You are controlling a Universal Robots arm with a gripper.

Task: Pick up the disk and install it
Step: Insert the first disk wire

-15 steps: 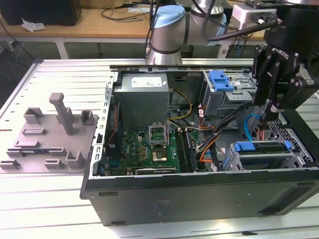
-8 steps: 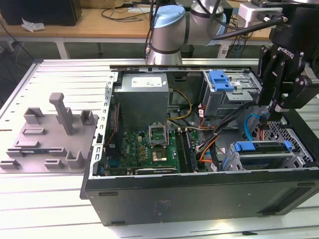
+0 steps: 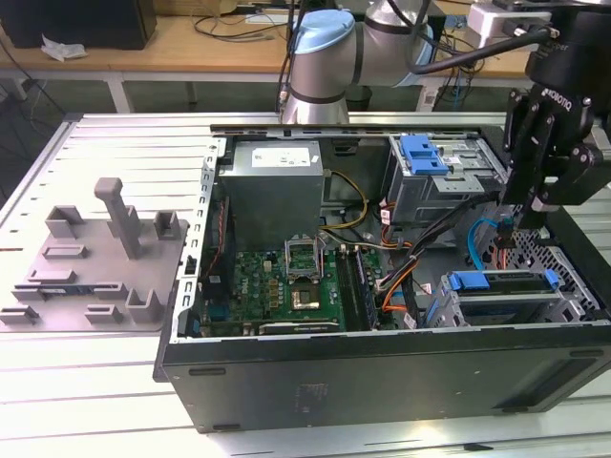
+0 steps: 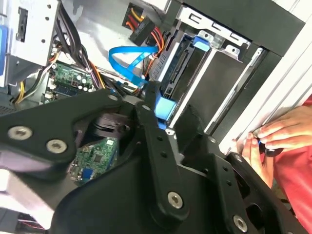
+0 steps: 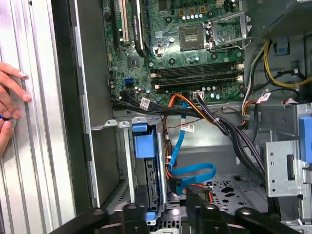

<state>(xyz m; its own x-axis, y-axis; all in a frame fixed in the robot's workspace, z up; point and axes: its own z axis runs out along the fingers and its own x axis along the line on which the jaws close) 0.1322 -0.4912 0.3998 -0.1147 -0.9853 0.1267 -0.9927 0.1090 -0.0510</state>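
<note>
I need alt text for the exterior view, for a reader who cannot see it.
The black gripper hovers over an open computer case, above the blue-framed disk that sits in the case at the exterior view's right. A green motherboard lies further to the exterior view's left.

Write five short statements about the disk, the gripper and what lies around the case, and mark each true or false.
1. The disk sits in a bay inside the case. True.
2. The gripper holds the disk over the motherboard. False: the disk is down in its bay, and the gripper hangs above that end of the case.
3. A cooler covers the processor socket. False: the socket is bare.
4. A hand rests on the table beside the case. True.
5. The grey fixture tray lies on the exterior view's right of the case. False: it lies on the left.
</note>
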